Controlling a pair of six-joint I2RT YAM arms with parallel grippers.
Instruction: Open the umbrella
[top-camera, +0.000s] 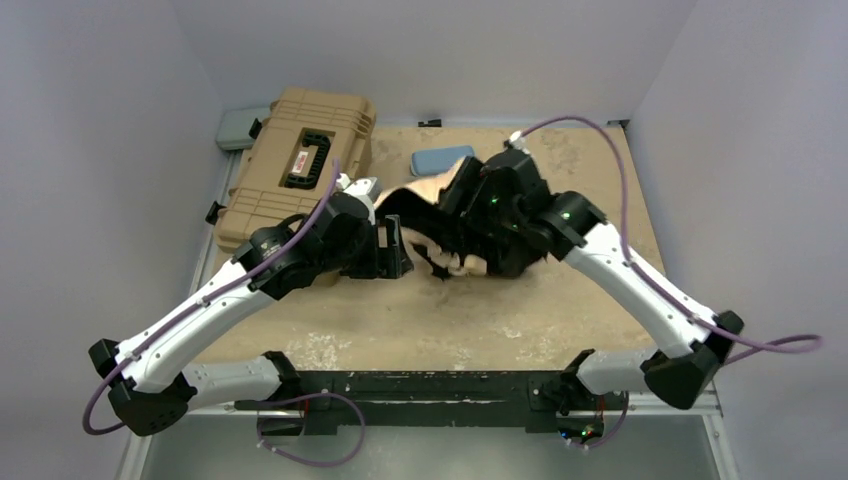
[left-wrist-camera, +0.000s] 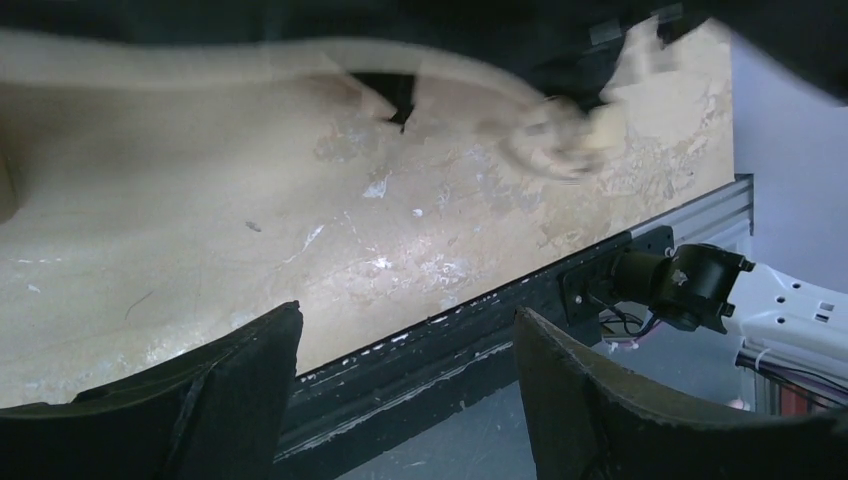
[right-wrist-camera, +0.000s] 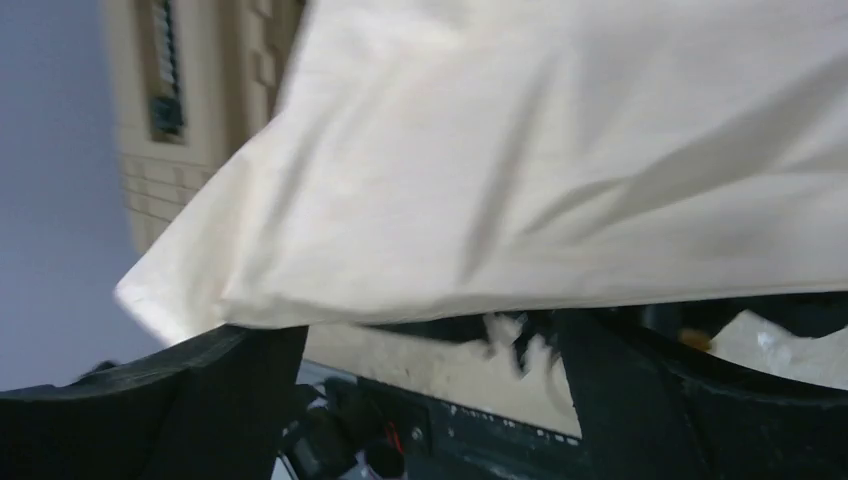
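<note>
Mid-surface (left-wrist-camera: 200, 230), between both arms: pale beige folding cloth umbrella (right-wrist-camera: 560, 150), black underside, partly billowed. Nothing in left gripper (left-wrist-camera: 405, 315) — spread wide, probably ready for handle. Right gripper (right-wrist-camera: 430, 330) likewise spread, above cloth — just let go of it.

Scuffed tan tabletop (top-camera: 420, 320) under my arms carries a ribbed tan case (top-camera: 290, 170) w/ blk handle. Lt-blue sleeve (top-camera: 440, 160) lies right of case, and the umbrella (top-camera: 428, 188) is also right of it, nearer me.
</note>
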